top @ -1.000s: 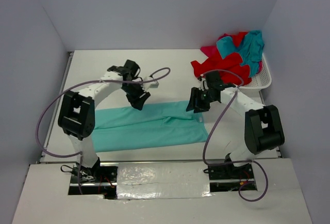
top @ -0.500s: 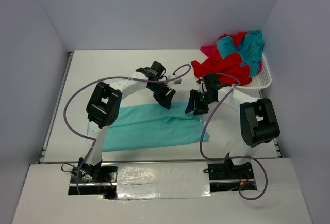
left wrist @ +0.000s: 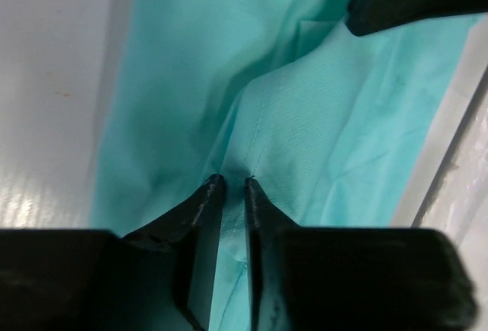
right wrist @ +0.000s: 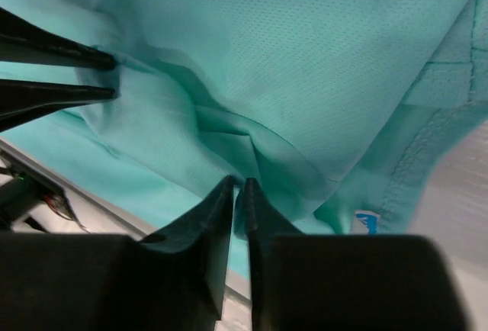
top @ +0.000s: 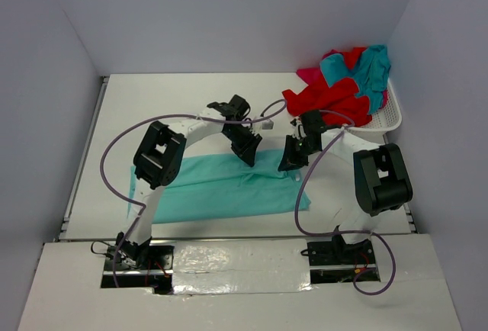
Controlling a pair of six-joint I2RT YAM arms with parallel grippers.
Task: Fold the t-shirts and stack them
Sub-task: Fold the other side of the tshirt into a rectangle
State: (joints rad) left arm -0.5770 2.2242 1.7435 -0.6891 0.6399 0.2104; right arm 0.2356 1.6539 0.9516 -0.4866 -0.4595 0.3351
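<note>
Mid-table, teal t-shirt lying near the front edge, left gripper at its far hem, jaws part open around a cloth ridge, right gripper close beside, pinching a fold, red and teal t-shirts heaped on basket far right

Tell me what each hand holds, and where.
The left hand holds nothing yet, and the right hand pinches a raised fold of the teal t-shirt near its far edge.
</note>
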